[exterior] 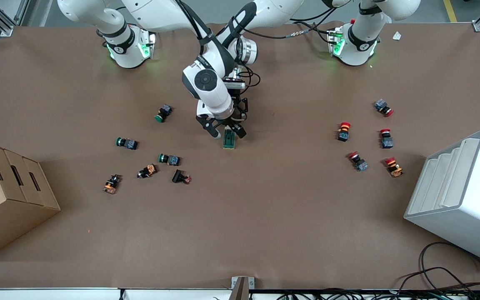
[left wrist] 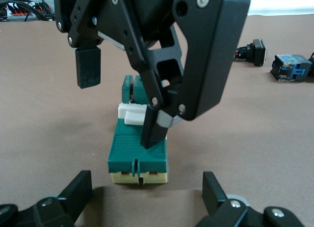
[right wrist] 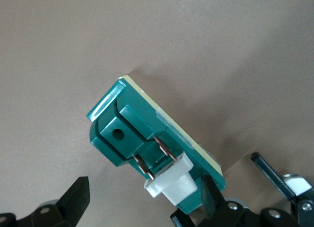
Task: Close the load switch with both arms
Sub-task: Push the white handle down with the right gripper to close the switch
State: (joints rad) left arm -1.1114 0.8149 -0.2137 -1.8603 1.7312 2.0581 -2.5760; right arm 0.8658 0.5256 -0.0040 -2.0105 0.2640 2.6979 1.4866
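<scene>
**Q:** So how far along are you on closing the switch?

**A:** Partway, I'd say. Your load switch [exterior: 229, 139], the small dark green rectangular plastic block with a cream base, sits flat on the brown desk [exterior: 265, 216] about mid-desk, between the two clusters of little round-capped push buttons [exterior: 169, 159]. Both arms have already converged on it, so the approach looks done.

**Q:** Which gripper is doing what?

**A:** From the left wrist view you're looking at the right gripper [left wrist: 120, 109], spread apart over the switch: one black finger [left wrist: 156, 128] hovers over the ribbed green top right beside the white lever piece [left wrist: 133, 114], the other hangs free in the air beside the block. The left gripper [left wrist: 147, 197] is released too, its fingers wide on either side of the switch's end and low to the desk, not touching it as far as you can see.

**Q:** Is the lever closed?

**A:** Doesn't look like it. In the right wrist view the white lever [right wrist: 174, 185] stands off the green body with two metal blades [right wrist: 154, 160] exposed. My read: you'd want the left gripper to brace the body while the right presses the lever home. The block is light, so it could skid if it's left unheld.
</scene>
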